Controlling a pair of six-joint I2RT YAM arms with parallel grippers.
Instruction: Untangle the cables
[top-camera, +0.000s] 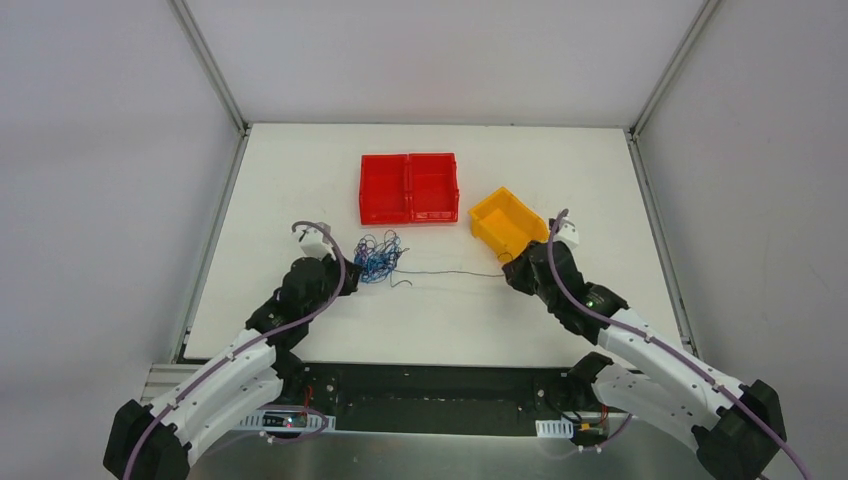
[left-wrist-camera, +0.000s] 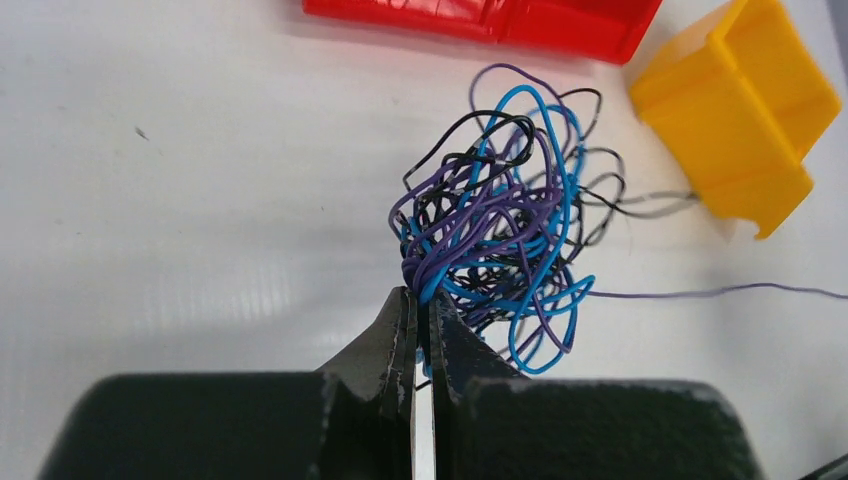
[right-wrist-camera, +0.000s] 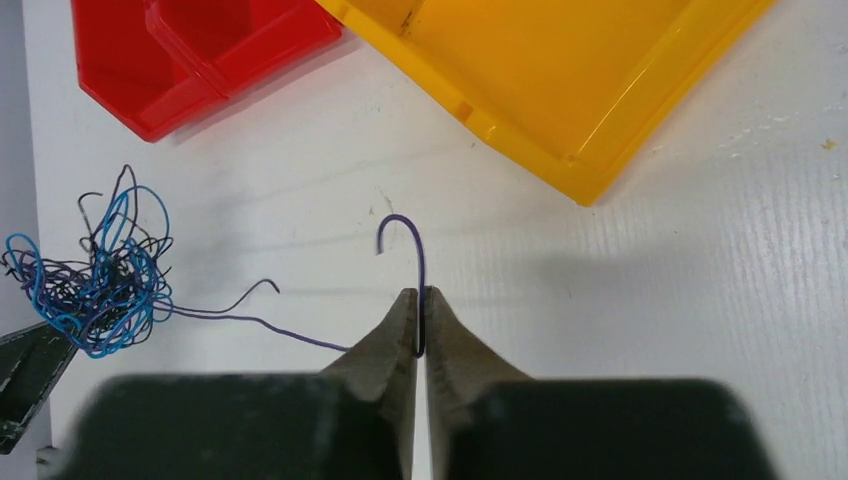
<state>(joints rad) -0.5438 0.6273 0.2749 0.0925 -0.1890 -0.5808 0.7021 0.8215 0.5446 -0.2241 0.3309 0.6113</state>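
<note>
Cables (top-camera: 378, 257): a blue, purple and black tangle held above the bench (top-camera: 300, 180), in front of the red bin (top-camera: 409, 187). Left gripper (left-wrist-camera: 420, 305): pinched tight on the tangle's near edge. Right gripper (right-wrist-camera: 420, 310): clamped on one purple cable (right-wrist-camera: 421, 265) running out from the tangle. Its hooked end protrudes past the tips, near the yellow bin (right-wrist-camera: 560, 80).

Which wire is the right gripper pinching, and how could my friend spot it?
Start at the white table and find the curly tangle of thin blue, purple and black wires left of its middle. One thin purple wire runs straight out to the right gripper, beside the yellow plastic bin. It alone is stretched straight; the others are curled.
</note>
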